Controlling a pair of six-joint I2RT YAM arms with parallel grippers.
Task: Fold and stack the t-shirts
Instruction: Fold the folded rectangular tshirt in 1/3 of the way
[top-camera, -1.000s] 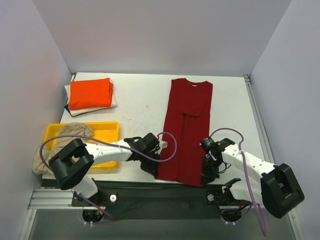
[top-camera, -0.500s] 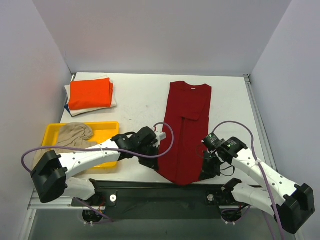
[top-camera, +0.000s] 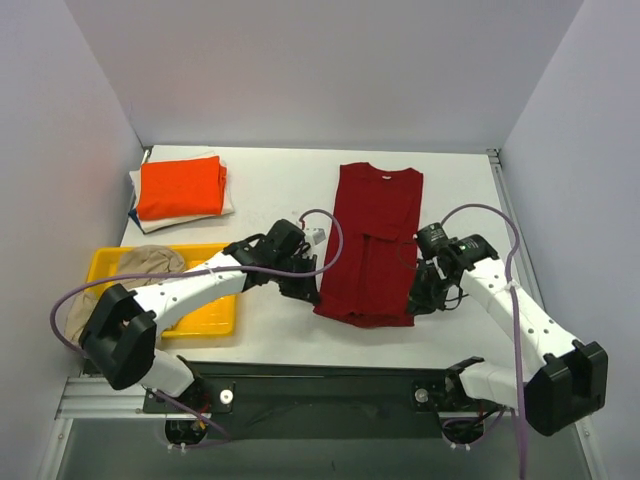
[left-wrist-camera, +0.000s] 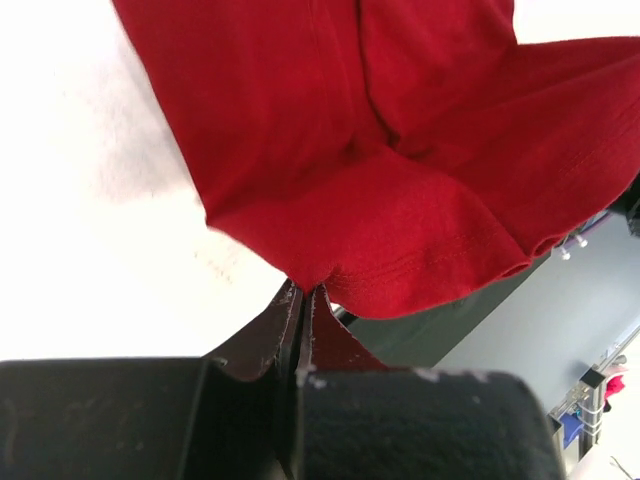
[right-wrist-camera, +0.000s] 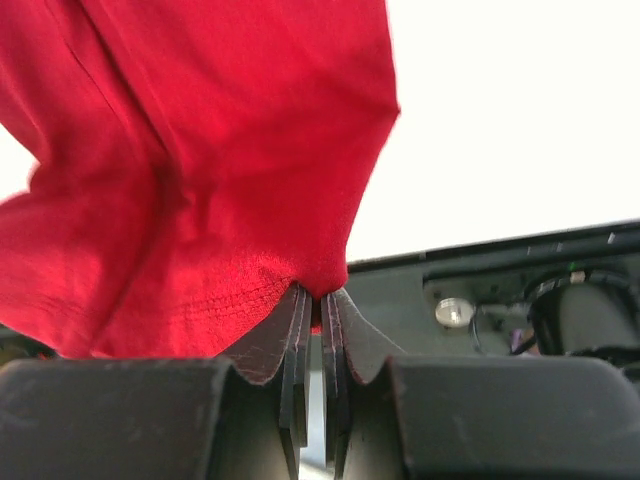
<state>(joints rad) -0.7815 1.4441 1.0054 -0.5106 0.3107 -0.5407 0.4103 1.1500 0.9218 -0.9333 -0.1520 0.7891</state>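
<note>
Shirt: dark red soft cloth t-shirt (top-camera: 375, 225) lengthwise mid white table (top-camera: 270, 200), collar far, near hem bunched and raised.
Left side: left gripper (top-camera: 305, 291) clenched on the hem's left corner.
Right side: right gripper (top-camera: 420, 298) clamped on the right corner.
Stack: bright orange folded t-shirt (top-camera: 180, 187) topmost, far-left corner.
Tray: yellow plastic tray (top-camera: 215, 262), near-left, holding beige crumpled shirt (top-camera: 150, 262).

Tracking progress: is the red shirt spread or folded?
Partly folded: the red shirt is a narrow strip, sleeves tucked in; left gripper and right gripper pinch its raised hem.
</note>
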